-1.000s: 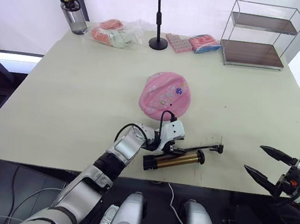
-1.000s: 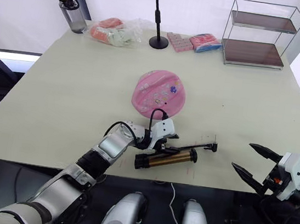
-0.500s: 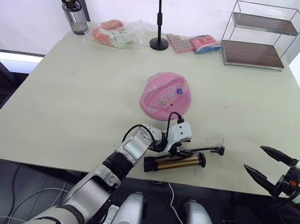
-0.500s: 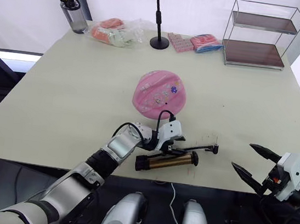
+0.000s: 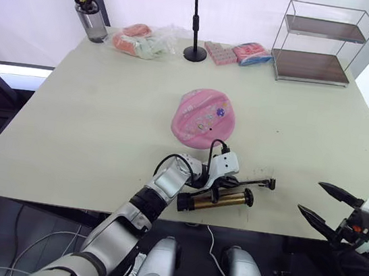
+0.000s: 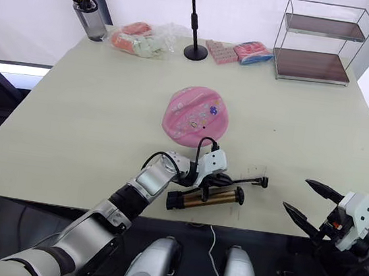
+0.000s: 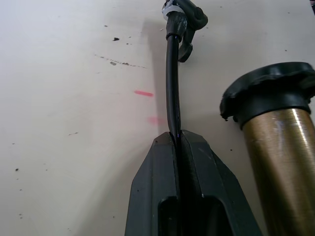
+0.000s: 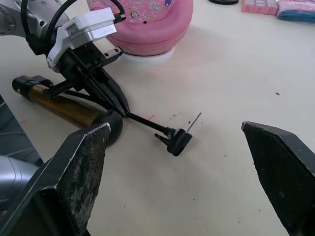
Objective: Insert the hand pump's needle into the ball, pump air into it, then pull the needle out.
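The hand pump (image 5: pixel 216 200) lies on its side near the front edge of the table (image 5: pixel 92 119), its gold barrel roughly parallel to that edge. Its black hose (image 8: pixel 147 123) runs out past the end cap towards the robot's right and ends in the small black fitting, from which the needle (image 8: pixel 193 122) angles up, resting on the tabletop. The ball (image 5: pixel 204 118) sits further back, near the table centre, dented and well apart from the needle.

The left gripper (image 5: pixel 231 183) is clamped on the hose partway along its length; the left wrist view shows both fingers (image 7: pixel 157 196) pressed together with the hose squeezed between them. Gripping the hose rather than the barrel probably serves to steer the needle tip towards the ball's valve. The left forearm reaches low over the table from the front edge, wrist bent so the gripper points along the hose.

The right gripper (image 5: pixel 329 205) hangs over the table's front right part, fingers spread wide and holding nothing, apparently waiting to take the pump or steady the ball.
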Robot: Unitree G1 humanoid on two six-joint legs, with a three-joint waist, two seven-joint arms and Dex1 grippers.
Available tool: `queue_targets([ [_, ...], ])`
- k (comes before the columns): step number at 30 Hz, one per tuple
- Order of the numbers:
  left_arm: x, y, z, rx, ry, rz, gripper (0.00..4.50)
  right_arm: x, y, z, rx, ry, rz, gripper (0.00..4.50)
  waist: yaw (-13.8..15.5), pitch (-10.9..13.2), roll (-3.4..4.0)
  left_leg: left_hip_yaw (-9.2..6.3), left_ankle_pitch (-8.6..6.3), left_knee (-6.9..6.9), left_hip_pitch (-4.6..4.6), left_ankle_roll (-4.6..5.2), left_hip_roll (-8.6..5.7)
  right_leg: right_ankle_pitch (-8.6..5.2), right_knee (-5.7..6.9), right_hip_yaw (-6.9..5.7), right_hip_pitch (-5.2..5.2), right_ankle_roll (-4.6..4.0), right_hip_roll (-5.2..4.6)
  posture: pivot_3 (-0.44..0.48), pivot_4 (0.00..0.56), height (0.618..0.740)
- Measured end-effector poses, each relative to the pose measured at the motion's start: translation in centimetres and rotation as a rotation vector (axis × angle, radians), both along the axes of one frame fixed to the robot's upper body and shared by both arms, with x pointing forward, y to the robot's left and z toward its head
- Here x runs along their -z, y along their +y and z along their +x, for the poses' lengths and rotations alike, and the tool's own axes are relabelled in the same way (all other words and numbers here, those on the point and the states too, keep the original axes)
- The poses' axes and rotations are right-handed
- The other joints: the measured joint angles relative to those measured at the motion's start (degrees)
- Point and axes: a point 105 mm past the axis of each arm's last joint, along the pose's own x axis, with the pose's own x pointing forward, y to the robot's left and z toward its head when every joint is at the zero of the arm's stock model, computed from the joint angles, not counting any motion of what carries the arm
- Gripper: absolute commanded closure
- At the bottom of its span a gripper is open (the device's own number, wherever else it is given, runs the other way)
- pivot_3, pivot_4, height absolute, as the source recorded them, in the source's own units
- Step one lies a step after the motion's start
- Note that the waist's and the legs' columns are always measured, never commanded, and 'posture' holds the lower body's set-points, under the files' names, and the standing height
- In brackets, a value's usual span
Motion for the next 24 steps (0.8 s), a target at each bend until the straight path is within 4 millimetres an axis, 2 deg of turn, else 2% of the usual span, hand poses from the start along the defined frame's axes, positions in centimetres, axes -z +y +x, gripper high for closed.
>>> queue_targets([
  [9, -0.9, -0.5, -0.2, 0.029, -0.024, -0.022, 4.45, 0.0, 0.1, 0.4, 0.043, -0.013, 0.037, 0.0, -0.01, 0.0, 0.0, 0.0, 0.0, 0.0, 0.0, 0.0, 0.0, 0.0, 0.0, 0.0, 0.0, 0.0, 0.0, 0.0, 0.15, 0.731],
  [15, -3.3, -1.1, -0.3, 0.029, -0.055, -0.137, 4.45, 0.0, 0.1, 0.9, 0.105, 0.013, 0.104, 0.0, 0.0, 0.0, 0.01, 0.0, 0.0, 0.0, -0.02, 0.0, 0.0, 0.0, 0.0, 0.0, -0.01, -0.01, 0.0, 0.0, 0.15, 0.731],
  [20, -4.8, -1.0, -0.6, 0.01, -0.054, -0.252, 4.45, -0.5, 1.1, 1.7, 0.189, 0.086, 0.268, 0.0, -0.13, 0.0, 0.02, -0.02, 0.0, 0.0, 0.0, 0.0, 0.04, 0.0, 0.02, 0.0, -0.02, -0.02, 0.01, 0.0, 0.15, 0.731],
  [24, -5.2, -0.8, -1.1, 0.006, -0.039, -0.304, 4.45, -0.8, 2.1, 2.3, 0.222, 0.165, 0.4, 0.0, -0.05, 0.0, 0.03, -0.01, 0.0, 0.0, -0.02, 0.0, 0.04, 0.0, 0.02, 0.0, -0.02, -0.02, 0.0, 0.0, 0.15, 0.731],
])
